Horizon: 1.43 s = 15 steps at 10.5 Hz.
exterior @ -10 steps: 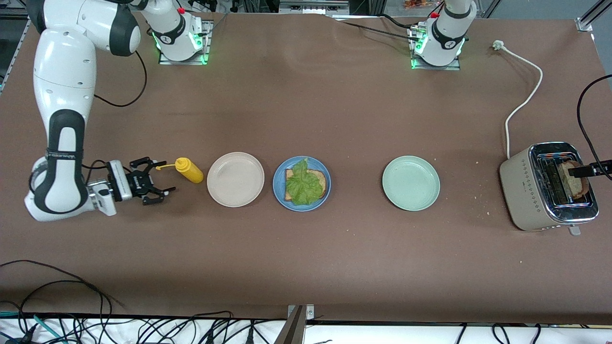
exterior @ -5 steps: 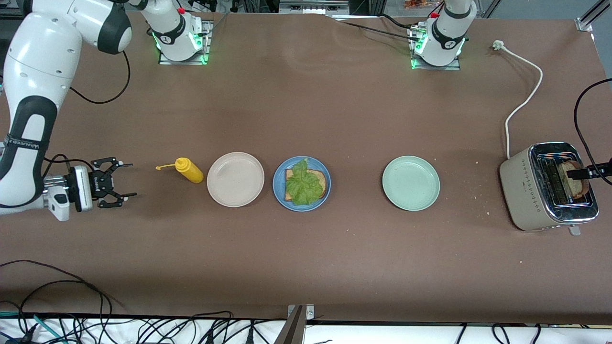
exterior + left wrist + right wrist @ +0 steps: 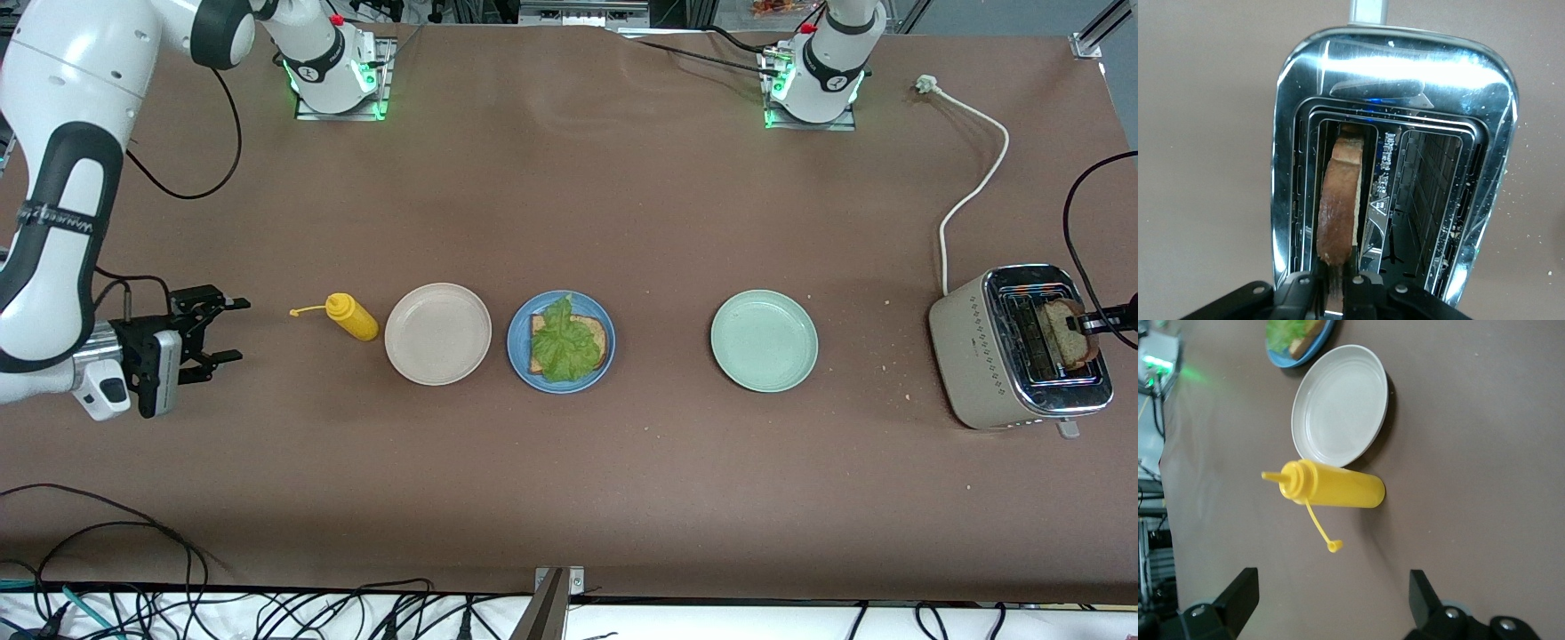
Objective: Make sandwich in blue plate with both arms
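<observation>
- Sandwich (image 3: pixel 567 346): incomplete. One square slice of brown bread lies in the round matte blue plate (image 3: pixel 520 362) at the centre of the front view, with a ruffled green lettuce leaf (image 3: pixel 564 345) on top. No covering slice is in place.
- Second brown bread slice (image 3: pixel 1339 197): standing upright in one slot of the beige and chrome toaster (image 3: pixel 978 356) at the right edge of the front view. The neighbouring slot is vacant.
- Left gripper (image 3: pixel 1335 285): over the toaster, its fingers pinched on the upper edge of that slice. Compared with a second ago, the gripper has hardly moved, while the slice remains largely seated in the slot.
- Right gripper (image 3: pixel 220 330): at the left edge of the front view, jaws spread wide and holding nothing. In the past second it has pulled back from the yellow squeeze bottle (image 3: pixel 353 317), which lies on its side untouched, cap dangling, just beside the round beige plate (image 3: pixel 418 366).
- Round pale green plate (image 3: pixel 763 340): bare, between the blue plate and the toaster.
- Assessment: the right arm appears to be standing clear; the remaining work appears to be lifting the slice and carrying it to the blue plate.
</observation>
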Each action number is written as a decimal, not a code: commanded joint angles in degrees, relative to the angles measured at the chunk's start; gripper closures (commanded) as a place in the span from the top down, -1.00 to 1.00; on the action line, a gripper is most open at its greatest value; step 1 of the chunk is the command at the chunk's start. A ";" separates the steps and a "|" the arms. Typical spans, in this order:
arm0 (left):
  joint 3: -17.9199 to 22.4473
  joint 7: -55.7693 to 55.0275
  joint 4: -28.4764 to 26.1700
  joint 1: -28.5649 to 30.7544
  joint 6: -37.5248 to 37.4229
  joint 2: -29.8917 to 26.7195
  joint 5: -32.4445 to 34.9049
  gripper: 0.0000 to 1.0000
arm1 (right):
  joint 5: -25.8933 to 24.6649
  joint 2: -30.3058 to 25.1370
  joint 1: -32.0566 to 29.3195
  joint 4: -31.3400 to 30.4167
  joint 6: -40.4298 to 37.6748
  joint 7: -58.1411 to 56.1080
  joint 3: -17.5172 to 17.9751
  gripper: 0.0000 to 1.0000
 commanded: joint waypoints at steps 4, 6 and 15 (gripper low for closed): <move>-0.41 3.59 1.30 0.01 -1.00 -1.80 1.06 -1.00 | -23.00 -10.65 8.06 1.92 -5.03 41.18 -0.67 1.00; -0.76 3.60 1.57 -0.51 -2.93 -4.87 1.06 -1.00 | -30.31 -16.45 9.83 1.74 -7.58 47.97 -0.58 1.00; -6.63 4.66 2.01 -0.69 -10.67 -13.24 0.26 -1.00 | -45.11 -33.58 19.41 -12.63 0.91 65.38 3.26 1.00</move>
